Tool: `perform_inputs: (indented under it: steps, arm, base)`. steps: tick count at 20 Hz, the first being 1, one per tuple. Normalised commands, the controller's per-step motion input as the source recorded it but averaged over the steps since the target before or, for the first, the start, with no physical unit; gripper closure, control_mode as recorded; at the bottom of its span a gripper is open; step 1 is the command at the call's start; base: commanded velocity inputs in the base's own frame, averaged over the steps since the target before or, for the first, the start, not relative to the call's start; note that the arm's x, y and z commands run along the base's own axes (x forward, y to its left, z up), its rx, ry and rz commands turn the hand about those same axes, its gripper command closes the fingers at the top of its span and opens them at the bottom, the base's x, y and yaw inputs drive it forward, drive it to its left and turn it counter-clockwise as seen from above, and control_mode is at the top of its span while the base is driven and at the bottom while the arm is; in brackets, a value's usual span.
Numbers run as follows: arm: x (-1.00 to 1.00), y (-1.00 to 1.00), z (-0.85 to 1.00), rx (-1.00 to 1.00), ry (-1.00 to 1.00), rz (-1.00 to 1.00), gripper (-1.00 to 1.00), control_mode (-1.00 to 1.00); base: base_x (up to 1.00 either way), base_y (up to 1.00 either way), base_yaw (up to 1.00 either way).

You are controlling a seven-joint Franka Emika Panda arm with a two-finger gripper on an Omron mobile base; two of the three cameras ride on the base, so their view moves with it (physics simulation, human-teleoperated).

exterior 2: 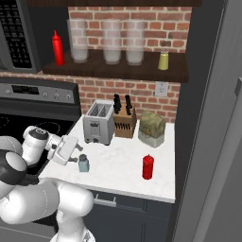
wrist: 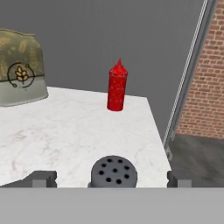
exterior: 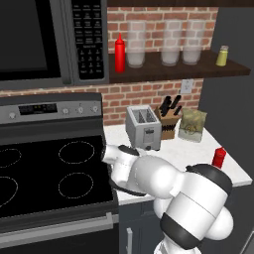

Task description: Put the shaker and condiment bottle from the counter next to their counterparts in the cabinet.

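Pincer [exterior 2: 75,159] wide open, fingers either side of shaker [exterior 2: 83,163] on white worktop [exterior 2: 123,165]; red bottle [exterior 2: 148,167] stands farther right.

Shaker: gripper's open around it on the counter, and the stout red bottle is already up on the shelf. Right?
Not quite. The condiment bottle stands on the counter, per the right base view. Otherwise right: the open gripper brackets the shaker in the hand view.

red brick wall [exterior 2: 142,28], white marble counter [exterior 2: 120,172], black stovetop [exterior: 44,173], black microwave [exterior: 44,39]
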Motion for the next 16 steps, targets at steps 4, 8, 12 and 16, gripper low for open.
perform_inputs:
  steps: [4,8,12,16]
  arm:
    - [0.00,-0.19,-0.13,0.00,0.00,0.00,-1.00,-1.00]
    - [0.00,-0.22,-0.21,0.01,0.00,0.00,-1.00,-1.00]
    - [0.00,-0.10,-0.20,0.00,0.00,0.00,-1.00,-1.00]
    - [0.00,-0.02,-0.21,0.00,0.00,0.00,-1.00,-1.00]
  base:
    - [0.00,0.00,0.00]
    - [0.00,0.00,0.00]
    - [0.00,0.00,0.00]
    - [0.00,0.00,0.00]
